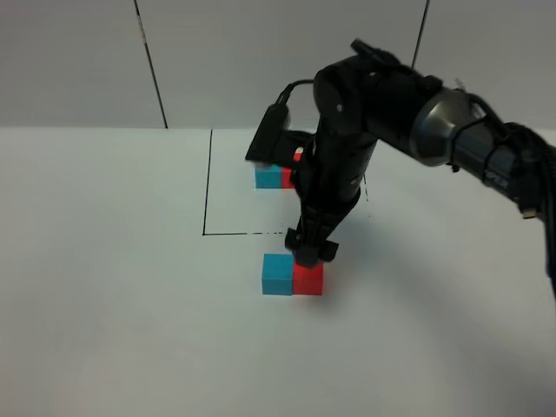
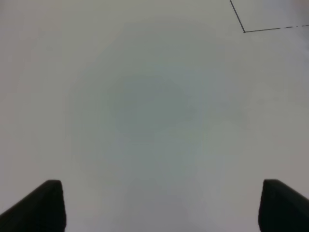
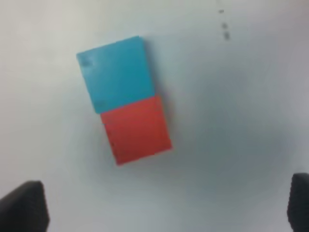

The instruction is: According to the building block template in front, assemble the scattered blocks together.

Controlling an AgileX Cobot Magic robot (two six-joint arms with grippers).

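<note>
The scattered blocks, a cyan cube and a red cube, sit side by side and touching on the white table, cyan left and red right. They also show in the right wrist view, cyan and red. My right gripper hovers just above the red cube; its fingers stand wide apart, open and empty. The building block template lies inside the black outline at the back, its red half mostly hidden behind the right arm. My left gripper is open over bare table.
A black rectangle outline marks the template zone; its corner also shows in the left wrist view. The right arm reaches in from the right, over the outline. The left arm is out of the exterior high view.
</note>
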